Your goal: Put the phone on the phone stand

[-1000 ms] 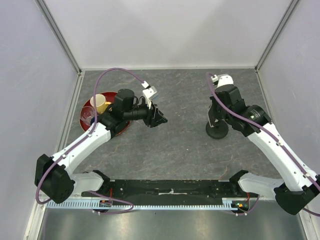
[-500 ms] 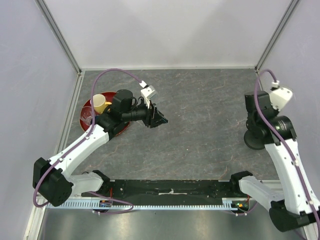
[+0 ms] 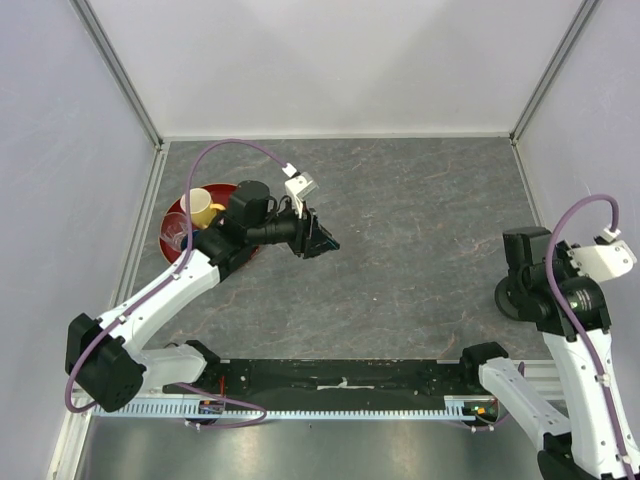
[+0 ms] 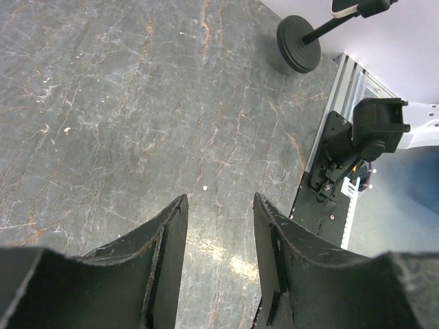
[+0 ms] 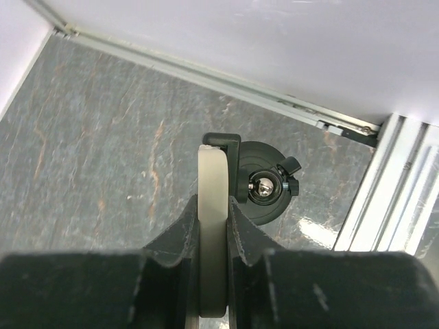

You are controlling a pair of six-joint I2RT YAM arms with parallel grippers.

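Note:
The phone [image 5: 212, 226] shows edge-on as a pale cream strip between my right gripper's [image 5: 213, 203] fingers, which are shut on it. The black phone stand [image 5: 264, 199] stands right beside it: round disc base, ball joint, and a clamp hook [image 5: 221, 140] over the phone's far end. In the top view the stand's base [image 3: 512, 298] sits at the far right, partly under my right arm. The left wrist view shows the stand [image 4: 300, 42] with the phone's pale end [image 4: 343, 8] on top. My left gripper [image 4: 219, 199] is open and empty above the table's middle left [image 3: 320, 240].
A red dish [image 3: 178, 215] with a yellow cup [image 3: 200, 207] and a clear glass lies at the left. The right wall and its metal rail [image 5: 384, 199] run close by the stand. The arm bases and a black bar [image 3: 340, 375] line the near edge.
My right arm has swung from the middle right to the far right and nearer the front edge, and the stand's base has moved along with it. My left arm has barely moved.

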